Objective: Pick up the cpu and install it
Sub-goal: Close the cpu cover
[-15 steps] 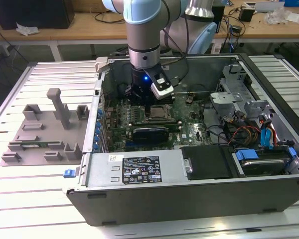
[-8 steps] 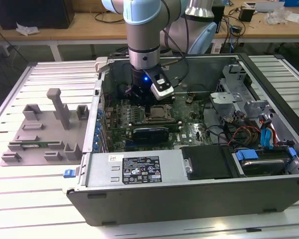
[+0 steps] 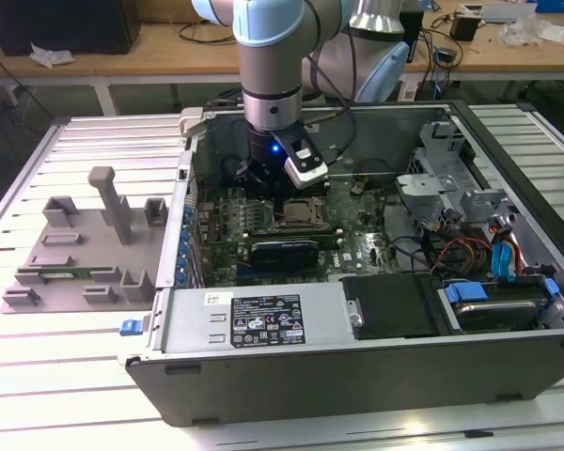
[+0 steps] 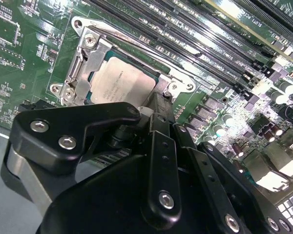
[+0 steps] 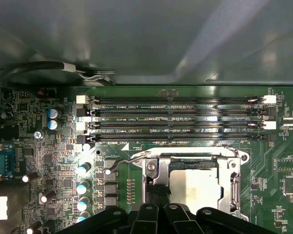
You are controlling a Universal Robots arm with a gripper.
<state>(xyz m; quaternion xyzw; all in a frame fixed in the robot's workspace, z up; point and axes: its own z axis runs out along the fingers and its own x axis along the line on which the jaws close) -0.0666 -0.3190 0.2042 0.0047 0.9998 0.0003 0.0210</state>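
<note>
The cpu (image 4: 119, 85), a flat square chip with a silvery top, lies flat inside the metal-framed socket (image 4: 85, 53) on the green motherboard. The first wrist view shows the cpu (image 5: 195, 187) seated in the socket frame (image 5: 156, 168). My gripper (image 4: 154, 105) stands straight above one edge of the chip, its black fingers drawn together with the tips down at the chip's rim. In the exterior view the gripper (image 3: 280, 188) reaches into the open grey computer case, just over the socket and cpu (image 3: 299, 212).
Memory slots (image 5: 171, 119) run beside the socket. A long black card (image 3: 282, 252) sits in front of it, then the power supply (image 3: 254, 319). Drive cages and cables (image 3: 479, 254) fill the exterior view's right. A grey parts holder (image 3: 85, 244) lies outside the case on the left.
</note>
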